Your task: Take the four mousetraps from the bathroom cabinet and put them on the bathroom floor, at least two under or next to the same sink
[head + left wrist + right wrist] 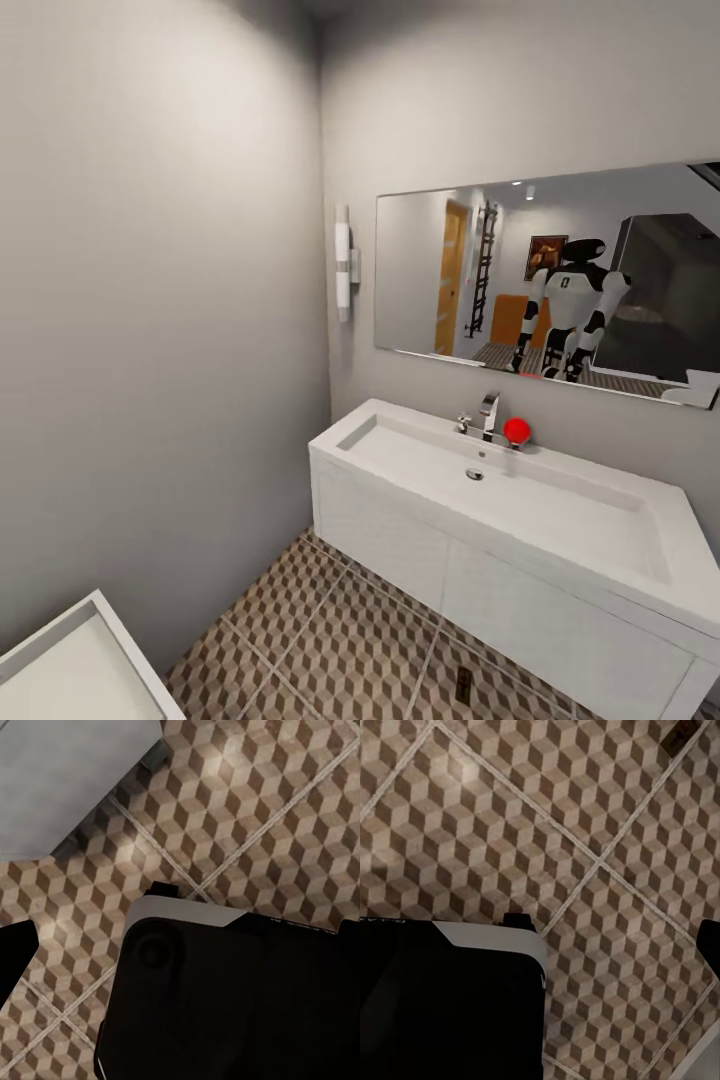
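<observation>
One mousetrap [463,684] lies flat on the cube-patterned bathroom floor [330,640], right in front of the white sink unit [520,500]. It is a small dark-tan board, and it also appears as a small brown patch, the same mousetrap [678,736], at the frame's rim. My left gripper [187,936] hangs over the tiles with one black finger [16,956] far out at the frame edge and nothing between the fingers. The right gripper's finger [709,949] also sits at the frame edge over bare tile. The mirror reflects an orange-brown cabinet [508,318] behind me.
The wall-hung sink unit has a chrome tap [489,412] with a red ball [517,430] beside it, under a wide mirror [545,285]. A white rimmed fixture [70,660] stands at the near left. My dark base [225,1005] covers part of the floor below the grippers.
</observation>
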